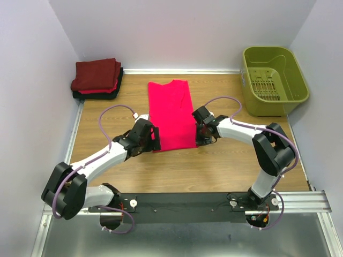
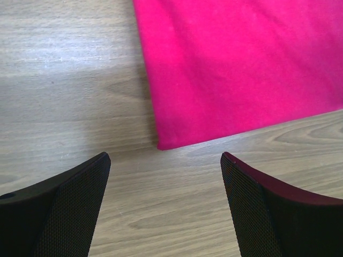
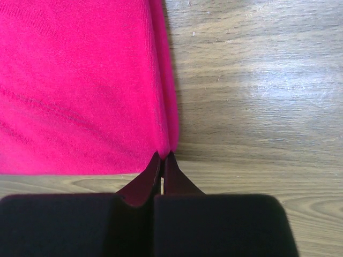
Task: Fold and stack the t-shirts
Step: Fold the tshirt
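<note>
The bright pink-red t-shirt (image 1: pixel 171 113) lies folded into a long narrow strip in the middle of the wooden table. My left gripper (image 1: pixel 153 140) is open and empty just short of the strip's near left corner (image 2: pixel 161 145). My right gripper (image 1: pixel 200 138) is shut on the shirt's near right corner (image 3: pixel 167 143), pinching the folded edge at the table surface. A stack of folded t-shirts (image 1: pixel 97 78), dark maroon on top of red and black, sits at the far left corner.
An olive-green plastic basket (image 1: pixel 274 79) stands at the far right. White walls close the table on the left, back and right. Bare wood (image 1: pixel 214 171) lies between the shirt and the arm bases.
</note>
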Controlling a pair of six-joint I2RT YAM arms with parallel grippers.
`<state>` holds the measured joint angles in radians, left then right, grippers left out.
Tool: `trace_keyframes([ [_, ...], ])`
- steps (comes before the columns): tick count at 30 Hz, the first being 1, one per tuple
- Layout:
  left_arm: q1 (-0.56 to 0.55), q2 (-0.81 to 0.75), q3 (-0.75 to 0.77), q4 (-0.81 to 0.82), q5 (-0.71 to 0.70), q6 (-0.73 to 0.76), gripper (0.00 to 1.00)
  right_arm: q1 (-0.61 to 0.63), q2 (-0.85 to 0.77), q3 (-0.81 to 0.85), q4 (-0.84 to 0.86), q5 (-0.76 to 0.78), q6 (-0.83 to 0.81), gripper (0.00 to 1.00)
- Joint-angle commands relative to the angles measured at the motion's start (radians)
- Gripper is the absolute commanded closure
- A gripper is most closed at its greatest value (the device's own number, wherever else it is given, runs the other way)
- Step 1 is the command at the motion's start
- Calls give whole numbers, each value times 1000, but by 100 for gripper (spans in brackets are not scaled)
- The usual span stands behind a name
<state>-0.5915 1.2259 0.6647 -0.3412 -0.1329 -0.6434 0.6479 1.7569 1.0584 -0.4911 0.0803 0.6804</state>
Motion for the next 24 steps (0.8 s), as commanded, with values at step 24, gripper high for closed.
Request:
trace_keyframes([
  [24,-42,170,55,-51,-82,-239,45,18,36,-32,-78,-4,-53,99],
])
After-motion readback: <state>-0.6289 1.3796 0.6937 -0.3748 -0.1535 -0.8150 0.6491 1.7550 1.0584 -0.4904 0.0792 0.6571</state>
